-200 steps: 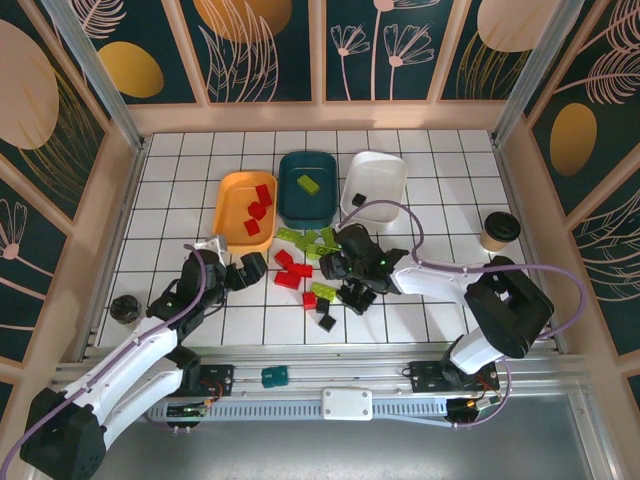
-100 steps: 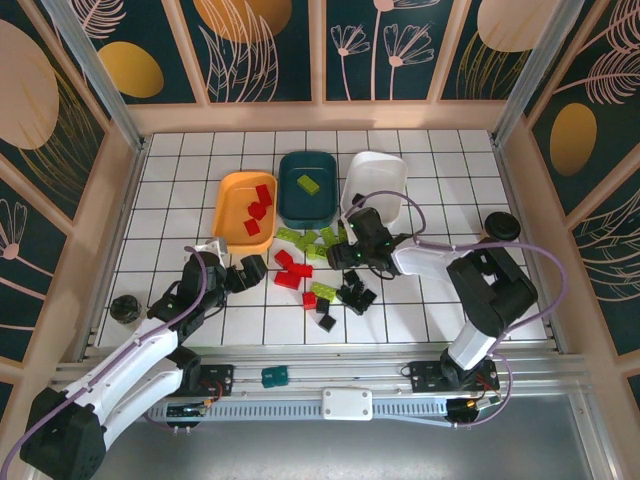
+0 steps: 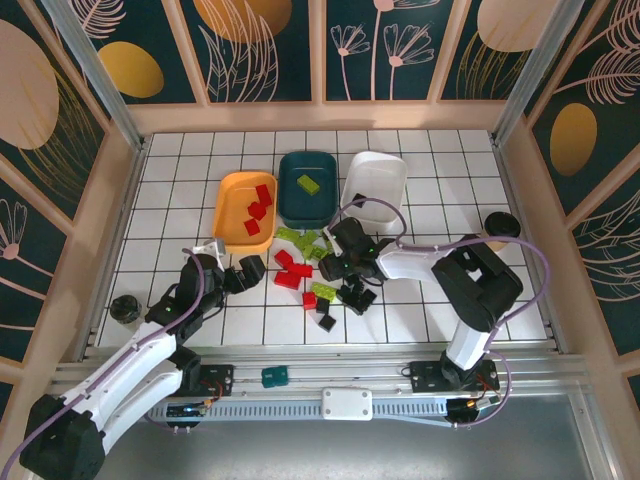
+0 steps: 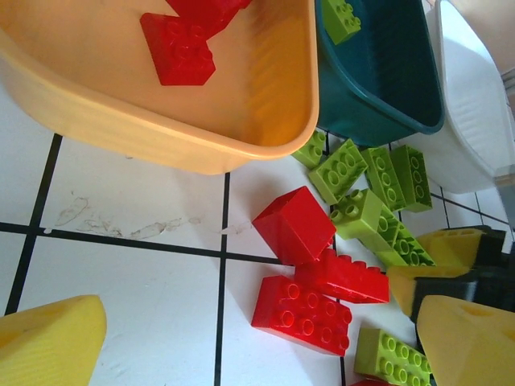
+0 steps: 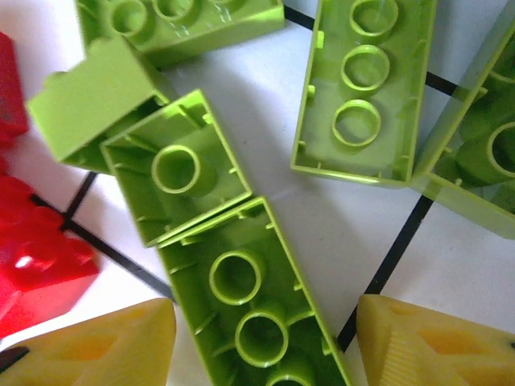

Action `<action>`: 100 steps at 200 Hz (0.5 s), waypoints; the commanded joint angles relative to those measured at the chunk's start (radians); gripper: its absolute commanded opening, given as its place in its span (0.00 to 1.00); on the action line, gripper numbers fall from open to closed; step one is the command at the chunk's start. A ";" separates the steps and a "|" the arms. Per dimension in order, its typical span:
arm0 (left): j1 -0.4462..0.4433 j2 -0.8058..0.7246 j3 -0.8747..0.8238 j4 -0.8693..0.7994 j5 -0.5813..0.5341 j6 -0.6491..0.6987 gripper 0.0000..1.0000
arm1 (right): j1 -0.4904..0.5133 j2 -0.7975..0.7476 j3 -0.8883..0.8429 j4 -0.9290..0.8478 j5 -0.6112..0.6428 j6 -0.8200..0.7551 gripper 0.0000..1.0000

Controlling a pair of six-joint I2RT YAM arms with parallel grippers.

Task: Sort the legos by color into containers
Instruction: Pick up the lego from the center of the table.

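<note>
My right gripper (image 5: pixel 261 322) is open, low over the pile of lime green legos (image 3: pixel 305 240). An upside-down green lego (image 5: pixel 241 297) lies between its yellow fingers (image 5: pixel 88 346). My left gripper (image 3: pixel 255 270) is open too, with nothing in it, just left of three red legos (image 4: pixel 302 314) on the table. The orange-yellow tray (image 3: pixel 228 205) holds several red legos (image 4: pixel 179 50). Inside the dark teal tray (image 3: pixel 300 205) sits one green lego (image 3: pixel 308 184). The white tray (image 3: pixel 385 175) holds a black one (image 3: pixel 357 200). More black legos (image 3: pixel 355 295) lie near the front.
A brown paper cup with a black lid (image 3: pixel 498 224) stands right of the right arm, partly hidden by it. A small teal block (image 3: pixel 274 376) rests on the front rail. A black round object (image 3: pixel 124 306) sits at the table's left edge.
My right gripper has come down over the green legos; the arm's elbow swung round. The left arm has stayed put.
</note>
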 commanded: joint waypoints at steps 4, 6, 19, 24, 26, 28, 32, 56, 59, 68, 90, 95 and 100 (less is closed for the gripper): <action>-0.001 -0.012 -0.007 -0.011 0.007 -0.021 0.99 | 0.022 0.035 0.035 -0.045 0.116 -0.022 0.56; -0.001 -0.012 -0.007 -0.011 0.007 -0.020 0.99 | 0.023 0.035 0.036 -0.044 0.116 -0.022 0.55; -0.001 -0.009 -0.006 -0.011 0.011 -0.022 0.99 | 0.022 0.032 0.035 -0.035 0.113 -0.027 0.46; -0.001 -0.007 -0.006 -0.009 0.012 -0.023 0.99 | 0.022 0.028 0.032 -0.030 0.112 -0.032 0.42; -0.001 -0.007 -0.005 -0.009 0.013 -0.023 0.99 | 0.022 0.026 0.031 -0.029 0.112 -0.033 0.40; -0.001 -0.006 -0.005 -0.009 0.013 -0.023 0.99 | 0.023 0.024 0.029 -0.026 0.112 -0.034 0.38; -0.001 -0.006 -0.004 -0.009 0.014 -0.023 0.99 | 0.021 0.019 0.026 -0.023 0.113 -0.038 0.35; -0.002 -0.003 0.004 -0.006 0.021 -0.025 0.99 | 0.023 -0.038 -0.005 -0.001 0.087 -0.056 0.21; -0.001 -0.003 0.004 -0.007 0.021 -0.027 0.99 | 0.023 -0.050 -0.010 0.006 0.084 -0.057 0.20; -0.001 -0.005 0.009 -0.009 0.022 -0.025 0.99 | 0.022 -0.091 -0.031 0.019 0.073 -0.058 0.17; -0.001 -0.008 0.028 -0.024 0.014 -0.022 0.99 | 0.022 -0.205 -0.062 0.037 0.025 -0.050 0.15; -0.002 -0.011 0.031 -0.028 0.012 -0.021 0.99 | 0.022 -0.229 -0.064 0.041 0.013 -0.046 0.14; -0.001 -0.014 0.034 -0.031 0.010 -0.020 0.99 | 0.021 -0.250 -0.062 0.047 0.009 -0.044 0.14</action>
